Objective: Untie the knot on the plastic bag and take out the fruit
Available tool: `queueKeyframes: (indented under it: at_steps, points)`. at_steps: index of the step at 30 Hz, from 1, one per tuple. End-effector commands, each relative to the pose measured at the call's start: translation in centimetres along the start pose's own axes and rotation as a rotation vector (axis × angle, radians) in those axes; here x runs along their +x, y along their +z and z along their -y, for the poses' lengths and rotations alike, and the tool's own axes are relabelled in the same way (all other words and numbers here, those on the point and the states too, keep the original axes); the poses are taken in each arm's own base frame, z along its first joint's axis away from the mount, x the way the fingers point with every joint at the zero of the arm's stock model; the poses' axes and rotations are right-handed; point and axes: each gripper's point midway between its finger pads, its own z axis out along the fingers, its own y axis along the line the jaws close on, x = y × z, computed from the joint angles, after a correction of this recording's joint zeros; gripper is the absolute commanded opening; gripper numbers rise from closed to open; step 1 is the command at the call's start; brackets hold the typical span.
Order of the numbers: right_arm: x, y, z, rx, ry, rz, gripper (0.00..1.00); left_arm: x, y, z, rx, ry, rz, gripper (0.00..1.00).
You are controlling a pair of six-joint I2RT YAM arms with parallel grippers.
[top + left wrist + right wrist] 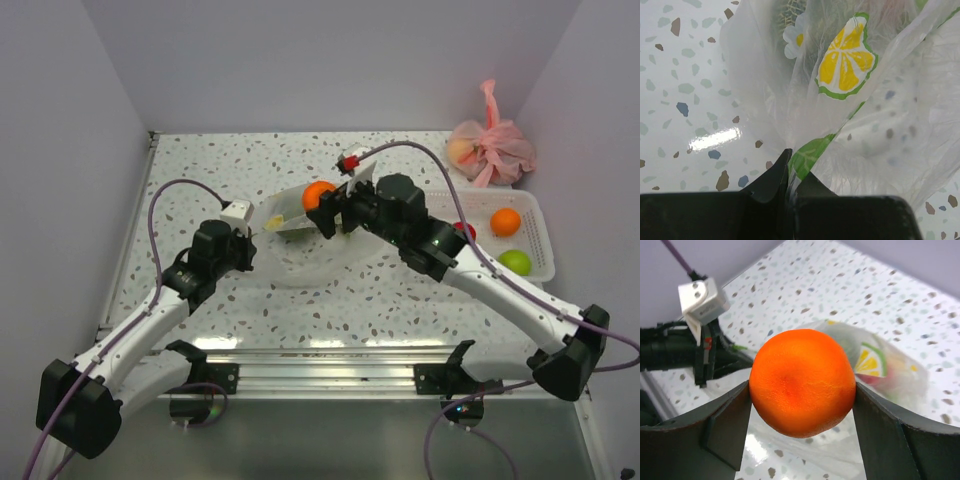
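Orange (802,382) in right pincer (803,390), near plastic bag (892,367)

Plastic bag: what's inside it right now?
Through the plastic bag, a reddish fruit shows beside the lemon print. Crinkled film also shows a green, net-patterned one. The right gripper holds an orange outside it.

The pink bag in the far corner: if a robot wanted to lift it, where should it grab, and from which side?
Probably the twisted tail that sticks up above the pink bag, coming down from above and closing across it. The tail is narrow and looks upright, whereas the rounded body below is wide and slack, likely too bulky to pinch securely.
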Motion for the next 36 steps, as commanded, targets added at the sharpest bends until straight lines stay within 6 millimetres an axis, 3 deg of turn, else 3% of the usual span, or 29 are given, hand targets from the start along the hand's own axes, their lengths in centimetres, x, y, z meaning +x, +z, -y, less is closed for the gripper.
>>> queueKeyframes:
  at_steps: [1,3,8,10,11,14,17,20,24,29,30,32,36]
  points:
    - [-3.7,-3.3,3.5,0.189,-0.071,0.076,0.4,-1.2,0.0,-0.2,-0.013,0.003,0.039,0.0]
    - [-4.0,-4.9,7.0,0.365,-0.09,0.083,0.4,-1.1,0.0,-0.2,-0.012,0.001,0.037,0.0]
    - [-2.2,-9.6,15.4,0.753,-0.073,0.021,0.4,-1.3,-0.1,-0.2,-0.009,0.001,0.042,0.0]
    - [-0.3,-11.1,18.0,0.863,-0.026,-0.023,0.4,-1.4,-0.1,-0.1,-0.008,0.001,0.047,0.0]
    - [1.3,-12.1,20.3,0.936,0.026,-0.044,0.4,-1.3,-0.2,-0.2,-0.008,0.001,0.045,0.0]
    - [4.5,-14.1,23.9,1.044,0.122,-0.095,0.4,-1.4,-0.2,-0.1,-0.007,0.001,0.048,0.0]
    - [9.2,-14.7,26.2,1.083,0.267,-0.144,0.41,-1.4,-0.2,-0.2,-0.008,0.001,0.047,0.0]
    - [12.7,-14.4,27.9,1.084,0.374,-0.18,0.43,-1.4,-0.2,-0.1,-0.007,0.001,0.048,0.0]
    - [15.4,-13.5,29.1,1.076,0.42,-0.213,0.46,-1.3,-0.1,-0.2,-0.008,0.003,0.044,0.0]
    - [15.8,-12.2,30.1,1.065,0.417,-0.235,0.68,-1.2,-0.1,-0.2,-0.007,0.003,0.041,0.0]
    - [15.7,-12.1,30.2,1.067,0.413,-0.243,0.81,-1.2,0.0,-0.2,-0.007,0.003,0.041,0.0]
    - [15.3,-11.9,30.3,1.056,0.396,-0.266,0.95,-1.2,-0.1,-0.1,-0.007,0.003,0.041,0.0]
    - [13.9,-11.6,29.9,1.001,0.354,-0.284,0.99,-1.3,0.0,-0.2,-0.008,0.004,0.044,0.0]
